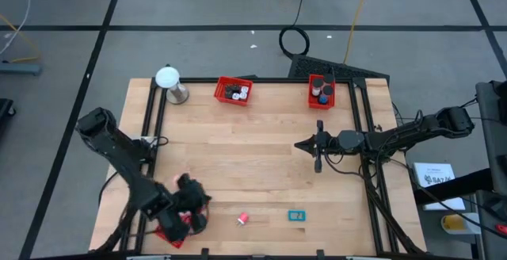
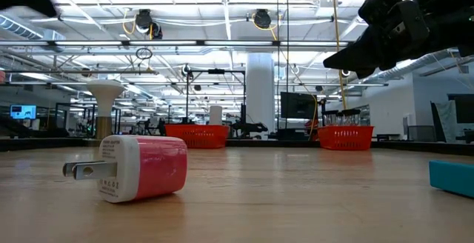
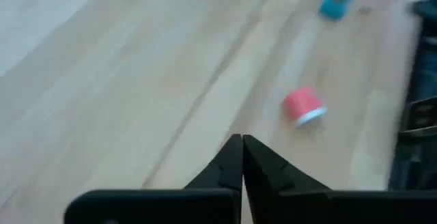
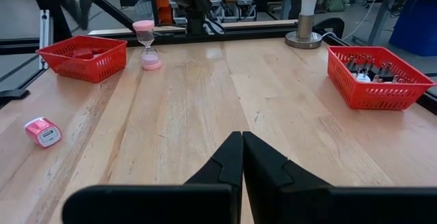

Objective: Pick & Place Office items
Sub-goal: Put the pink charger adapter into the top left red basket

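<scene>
A small red and white wall plug [image 1: 243, 218] lies on its side on the wood near the table's near edge; it also shows in the low view as the plug [image 2: 141, 167] and in the left wrist view as the plug [image 3: 304, 106]. A flat blue piece [image 1: 296, 216] lies to its right. My left gripper [image 3: 242, 152] is shut and empty, hovering left of the plug, at the near-left of the table [image 1: 194, 203]. My right gripper [image 4: 242, 149] is shut and empty above the table's right middle [image 1: 317, 145].
Two red mesh trays [image 1: 234, 91] [image 1: 321, 92] holding small items stand at the far edge. A third red tray [image 1: 170, 230] sits at the near-left corner under the left arm. A white ball on a silver stand [image 1: 169, 83] is far left. A pink hourglass [image 4: 145, 45] stands near the left arm.
</scene>
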`<state>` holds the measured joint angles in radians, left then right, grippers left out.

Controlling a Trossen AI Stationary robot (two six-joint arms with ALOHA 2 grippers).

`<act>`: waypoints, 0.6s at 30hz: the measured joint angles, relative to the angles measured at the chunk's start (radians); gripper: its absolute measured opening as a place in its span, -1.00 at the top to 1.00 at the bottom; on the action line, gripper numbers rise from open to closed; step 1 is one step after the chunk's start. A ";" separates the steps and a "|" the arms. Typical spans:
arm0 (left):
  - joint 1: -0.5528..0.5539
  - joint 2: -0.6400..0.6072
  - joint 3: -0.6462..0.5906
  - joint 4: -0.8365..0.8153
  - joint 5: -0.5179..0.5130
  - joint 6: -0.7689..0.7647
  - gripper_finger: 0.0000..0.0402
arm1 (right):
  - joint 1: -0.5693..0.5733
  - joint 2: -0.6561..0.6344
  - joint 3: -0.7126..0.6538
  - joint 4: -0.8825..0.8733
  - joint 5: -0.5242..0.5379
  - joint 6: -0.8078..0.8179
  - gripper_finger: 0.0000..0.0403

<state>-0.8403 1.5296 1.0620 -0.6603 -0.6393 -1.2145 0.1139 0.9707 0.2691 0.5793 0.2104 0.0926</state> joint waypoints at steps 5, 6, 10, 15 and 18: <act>0.144 0.001 -0.124 0.474 0.132 0.401 0.98 | 0.025 0.000 0.000 0.000 0.041 -0.004 0.99; 0.169 0.001 -0.151 0.541 0.158 0.448 0.99 | 0.032 0.000 0.003 -0.003 0.055 -0.006 0.99; 0.246 0.001 -0.221 0.639 0.230 0.520 0.92 | 0.066 0.000 0.050 -0.072 0.083 -0.008 0.99; 0.264 0.028 -0.204 0.597 0.298 0.507 0.65 | 0.129 0.000 0.099 -0.190 0.184 0.000 0.99; 0.248 0.057 -0.159 0.575 0.294 0.505 0.46 | 0.162 0.000 0.100 -0.211 0.223 0.029 0.99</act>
<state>-0.5927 1.5868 0.9033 -0.0855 -0.3455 -0.7100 0.2755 0.9710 0.3695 0.3678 0.4334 0.1218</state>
